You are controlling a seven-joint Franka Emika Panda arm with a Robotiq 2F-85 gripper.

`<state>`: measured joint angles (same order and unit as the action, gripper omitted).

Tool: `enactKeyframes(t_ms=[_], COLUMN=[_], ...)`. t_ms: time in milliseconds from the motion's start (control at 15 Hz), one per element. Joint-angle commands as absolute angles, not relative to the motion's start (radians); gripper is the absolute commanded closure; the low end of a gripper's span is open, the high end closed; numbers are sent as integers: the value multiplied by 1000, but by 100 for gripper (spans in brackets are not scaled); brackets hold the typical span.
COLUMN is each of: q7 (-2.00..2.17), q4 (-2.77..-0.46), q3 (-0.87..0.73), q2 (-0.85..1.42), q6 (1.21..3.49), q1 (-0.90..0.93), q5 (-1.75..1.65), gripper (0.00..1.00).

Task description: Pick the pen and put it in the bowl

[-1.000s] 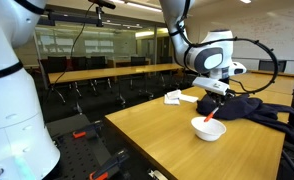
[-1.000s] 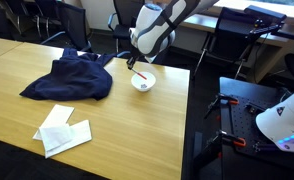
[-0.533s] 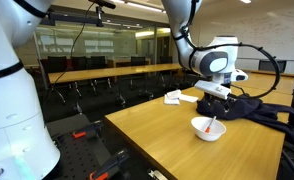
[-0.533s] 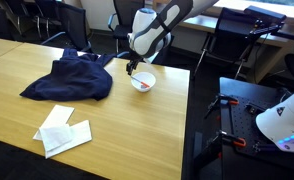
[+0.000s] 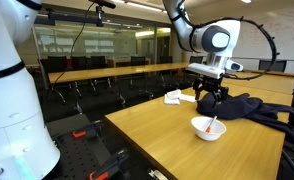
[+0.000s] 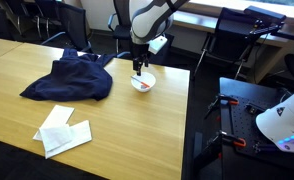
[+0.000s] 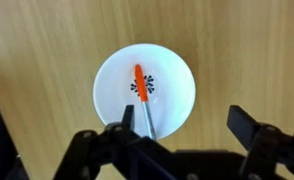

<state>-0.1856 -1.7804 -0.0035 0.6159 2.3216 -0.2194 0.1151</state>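
Note:
The orange-red pen [image 7: 141,88] lies inside the white bowl [image 7: 177,85], its grey end reaching up to the bowl's near rim. In both exterior views the pen [image 5: 213,125] [image 6: 139,80] rests slanted in the bowl [image 5: 203,129] [image 6: 143,86] near the table's end. My gripper [image 7: 187,125] hangs above the bowl, open, with nothing between its fingers [image 7: 248,128]. In the exterior views the gripper [image 5: 209,100] [image 6: 138,68] stands clear above the bowl.
A dark blue heap of cloth [image 6: 69,79] [image 5: 249,107] lies beside the bowl. White papers [image 6: 63,131] [image 5: 174,97] sit farther along the wooden table [image 6: 137,140]. The table edge [image 6: 187,110] runs close to the bowl.
The gripper opened and let go of the pen, which now rests in the bowl. The gripper then rose straight up away from the bowl.

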Motion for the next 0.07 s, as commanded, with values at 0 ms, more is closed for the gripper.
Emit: enactKeyframes(t_ms=[0], q7=[-146], q4=[-1839], q3=[-26], q2=[545], q6=[2251], q1=[-181], q5=[98], gripper=[0])
